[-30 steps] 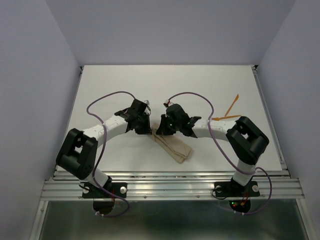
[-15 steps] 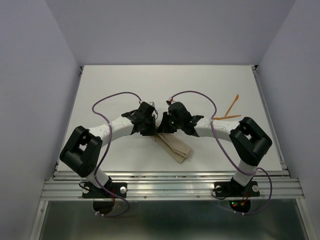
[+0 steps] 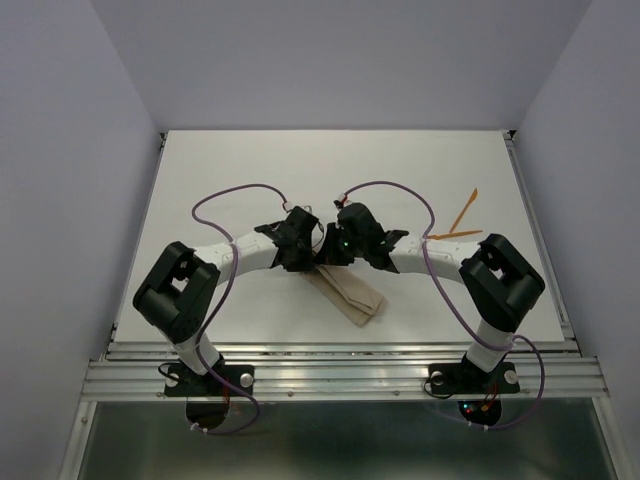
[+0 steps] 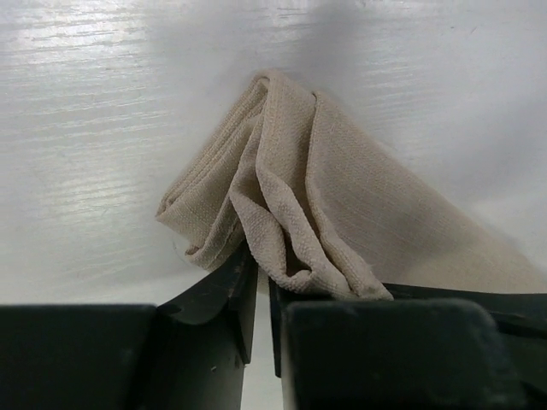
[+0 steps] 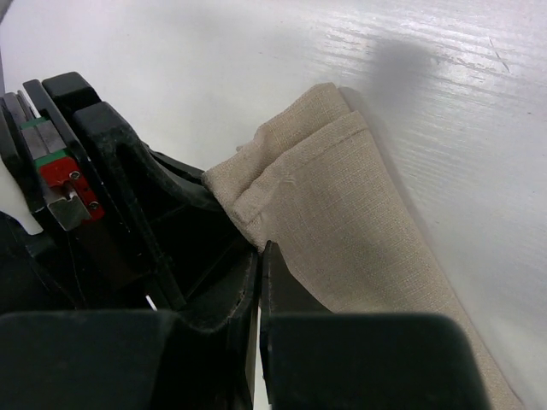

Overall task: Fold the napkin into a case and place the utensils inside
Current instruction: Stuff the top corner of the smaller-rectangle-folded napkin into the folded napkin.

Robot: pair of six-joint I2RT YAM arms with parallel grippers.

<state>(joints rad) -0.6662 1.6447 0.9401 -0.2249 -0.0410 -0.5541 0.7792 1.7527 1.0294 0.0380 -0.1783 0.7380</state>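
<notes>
We see the folded napkin [image 3: 350, 296] run toward the near right from its far end, where the right gripper [image 5: 259, 256] sits closed and the left gripper [image 4: 254, 286] narrow, hold unclear; the utensils [image 3: 452, 236] lie nearer our right arm [image 3: 497, 280].

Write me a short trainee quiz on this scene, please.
1. True or false: the orange utensils lie inside the folded napkin.
2. On the table, the utensils lie: A) left of the napkin; B) right of it; C) on it.
3. At which end of the napkin do the left gripper and right gripper meet?
Key: 1 false; 2 B; 3 the far end.
</notes>
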